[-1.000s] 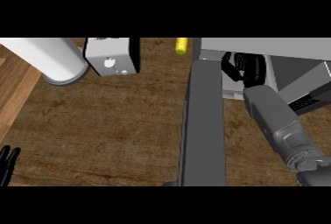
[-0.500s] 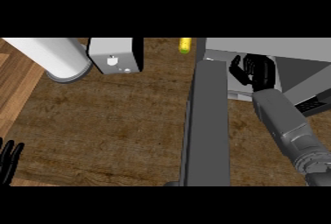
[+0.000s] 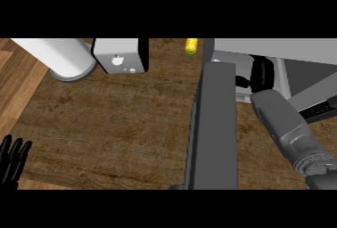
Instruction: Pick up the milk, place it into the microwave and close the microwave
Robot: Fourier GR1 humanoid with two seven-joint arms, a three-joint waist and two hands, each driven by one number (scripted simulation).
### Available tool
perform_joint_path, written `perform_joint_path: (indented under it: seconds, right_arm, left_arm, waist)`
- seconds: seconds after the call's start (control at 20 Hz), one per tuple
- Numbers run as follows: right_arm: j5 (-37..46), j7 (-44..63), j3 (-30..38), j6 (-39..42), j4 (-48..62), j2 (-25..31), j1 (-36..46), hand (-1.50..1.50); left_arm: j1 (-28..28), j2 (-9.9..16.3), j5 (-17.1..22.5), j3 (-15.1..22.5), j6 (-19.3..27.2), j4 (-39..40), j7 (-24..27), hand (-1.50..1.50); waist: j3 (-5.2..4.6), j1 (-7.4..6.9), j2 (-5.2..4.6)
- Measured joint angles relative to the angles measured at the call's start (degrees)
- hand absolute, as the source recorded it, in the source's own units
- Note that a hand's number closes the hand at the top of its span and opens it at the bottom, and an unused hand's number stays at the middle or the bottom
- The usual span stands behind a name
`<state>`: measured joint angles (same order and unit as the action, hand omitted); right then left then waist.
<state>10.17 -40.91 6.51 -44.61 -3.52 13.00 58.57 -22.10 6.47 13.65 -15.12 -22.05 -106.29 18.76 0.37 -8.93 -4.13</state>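
At the upper right of the frame the right hand (image 3: 262, 73) shows only as a dark shape reaching into the pale inside of the microwave (image 3: 276, 46); how its fingers are set cannot be told, nor whether anything lies in them, since the hand is half hidden behind the grey forearm (image 3: 286, 129) that runs down to the lower right edge. The milk cannot be made out anywhere in the view; if it is inside the microwave, the hand and the door hide it. Just left of the hand stands the microwave door (image 3: 214, 129), swung open, a long dark grey slab running from the upper middle down to the bottom edge. At the lower left corner the left hand (image 3: 13, 160) rests open, fingers straight and pointing up. On the brown wooden counter (image 3: 118, 116) at the upper left stand a white cylinder (image 3: 63, 58) and beside it a white box (image 3: 120, 55); a small yellow object (image 3: 191, 46) lies near the door's top.
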Motion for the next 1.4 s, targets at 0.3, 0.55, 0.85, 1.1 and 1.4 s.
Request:
perform_joint_path:
  seconds: [0.3,0.55,0.85,1.1,1.4]
  right_arm:
    - [0.7,-0.1,-0.4,-0.9,-0.4,-1.2,0.4,-1.5]
    - [1.5,0.8,-1.0,-0.9,0.2,-1.8,1.3,-1.5]
    - [1.9,1.0,-1.2,-0.5,0.4,-3.1,1.3,-1.5]
    - [1.6,0.1,-0.9,0.7,0.0,-3.3,0.4,-1.5]
    - [0.6,-1.4,0.3,2.5,-1.0,-3.5,-0.6,-1.5]
  left_arm:
    - [0.9,0.5,-0.7,-0.2,-0.2,1.4,0.5,-1.5]
    - [1.5,0.7,-0.9,0.0,-0.5,2.3,0.7,-1.5]
    - [1.9,1.0,-0.8,-0.5,-1.0,3.6,1.4,-1.5]
    - [1.7,0.4,-1.6,-0.5,-1.0,4.3,3.1,-1.5]
    - [1.0,-0.1,-2.6,-0.5,-0.4,3.8,3.8,-1.5]
  waist:
    - [-0.03,0.0,0.12]
    - [-0.06,0.06,0.27]
    - [-0.09,0.82,0.68]
    - [-0.1,1.39,0.96]
    - [-0.09,2.42,1.46]
